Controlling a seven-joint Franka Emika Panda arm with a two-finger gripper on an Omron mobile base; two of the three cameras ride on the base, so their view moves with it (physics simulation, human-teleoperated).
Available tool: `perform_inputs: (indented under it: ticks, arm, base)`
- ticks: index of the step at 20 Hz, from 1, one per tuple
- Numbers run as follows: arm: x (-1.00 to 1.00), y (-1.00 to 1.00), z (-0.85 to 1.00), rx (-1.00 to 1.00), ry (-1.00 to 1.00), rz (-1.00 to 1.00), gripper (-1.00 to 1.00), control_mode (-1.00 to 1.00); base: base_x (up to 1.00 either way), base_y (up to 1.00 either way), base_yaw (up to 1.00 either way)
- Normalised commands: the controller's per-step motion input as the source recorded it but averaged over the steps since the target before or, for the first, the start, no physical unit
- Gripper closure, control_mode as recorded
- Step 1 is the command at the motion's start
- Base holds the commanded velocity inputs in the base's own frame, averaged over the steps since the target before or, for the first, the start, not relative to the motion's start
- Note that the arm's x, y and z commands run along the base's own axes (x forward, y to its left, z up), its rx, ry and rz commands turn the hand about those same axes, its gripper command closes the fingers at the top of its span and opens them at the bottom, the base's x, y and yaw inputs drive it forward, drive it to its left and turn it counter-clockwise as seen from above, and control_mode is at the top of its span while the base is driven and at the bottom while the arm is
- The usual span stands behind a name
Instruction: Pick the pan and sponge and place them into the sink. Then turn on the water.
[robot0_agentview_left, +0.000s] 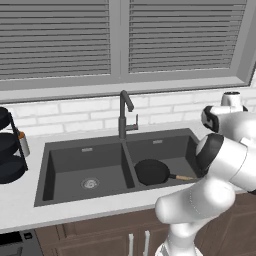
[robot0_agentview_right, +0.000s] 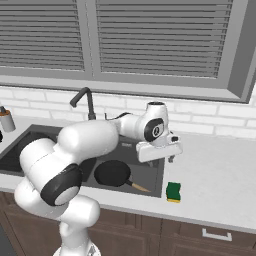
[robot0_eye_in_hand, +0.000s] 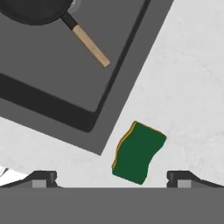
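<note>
Pan (robot0_agentview_left: 152, 171) lies flat in the right basin of the sink (robot0_agentview_left: 80, 145) in the left base view, its handle toward the front right wall. In the right base view, we see the sponge (robot0_agentview_right: 173, 192) on bare speckled counter (robot0_agentview_right: 220, 175) just beside the sink's corner, the gripper (robot0_agentview_right: 167, 159) above. In the hand view, we see jaws spread apart, straddling the green-topped rectangle.

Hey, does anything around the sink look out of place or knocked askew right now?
Only the sponge: it lies on the counter by the sink's right front corner, lined up with the rim. The pan already sits in the right basin. No water runs from the faucet.
</note>
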Motion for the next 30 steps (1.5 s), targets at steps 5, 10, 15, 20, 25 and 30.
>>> perform_inputs:
  ticks: [5,10,15,20,25,30]
  arm:
    - [-0.05,-0.20,-0.24,0.03,0.00,0.00,-1.00,-1.00]
    - [0.00,-0.09,-0.26,0.00,0.00,0.00,-1.00,-1.00]
    - [0.00,-0.09,-0.25,0.00,0.00,0.00,-1.00,-1.00]
    - [-0.02,-0.15,-0.19,0.00,-0.03,0.00,-1.00,-1.00]
    - [-0.05,-0.16,-0.15,0.00,-0.01,0.00,-1.00,-1.00]
    - [-0.07,-0.04,-0.21,0.00,-0.04,0.00,-1.00,-1.00]
  base:
    - [0.00,0.00,0.00]
    - [0.00,0.00,0.00]
    - [0.00,0.00,0.00]
    - [0.00,0.00,0.00]
    - [0.00,0.00,0.00]
    - [0.00,0.00,0.00]
